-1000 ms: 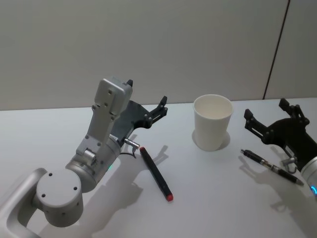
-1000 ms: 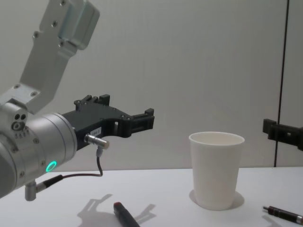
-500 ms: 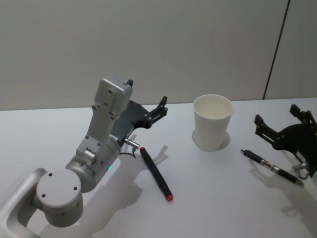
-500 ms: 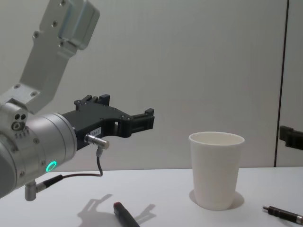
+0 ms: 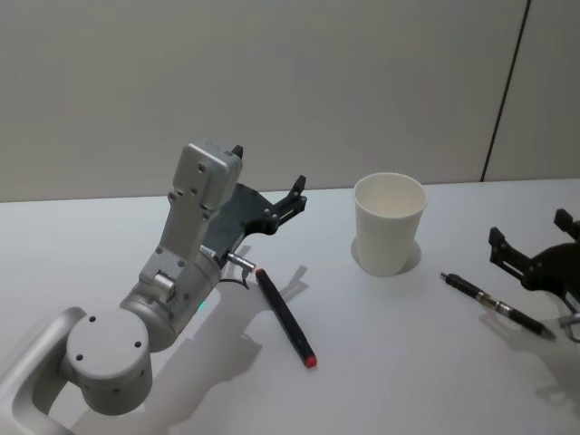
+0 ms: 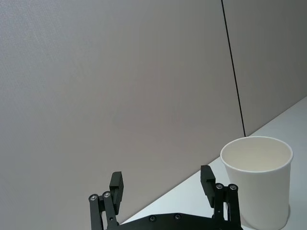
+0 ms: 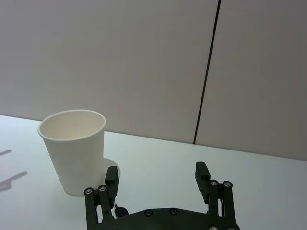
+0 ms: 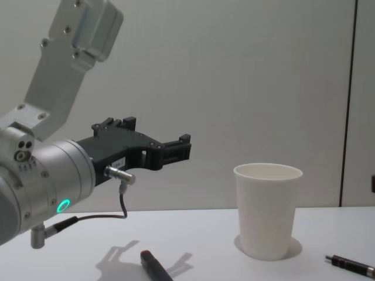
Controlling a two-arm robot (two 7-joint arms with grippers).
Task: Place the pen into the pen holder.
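Reading the feeds, I see the right gripper point(image 7: 157, 171) hovering at the right edge of the bench point(image 5: 399, 372), fingers spread and empty. The black pen point(image 5: 497, 305) lies flat just beside them, ungripped, near the upright pen holder point(image 5: 389, 222). Left gripper point(image 6: 162, 177) is raised, fingers apart, with the red-tipped pen point(image 5: 285, 317) on the bench below it.

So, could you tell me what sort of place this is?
Likely a robotics lab bench: a white table against a plain panelled wall, just a cup, a red-tipped pen and a black pen, the left gripper open by the first pen, the right gripper open by the second.
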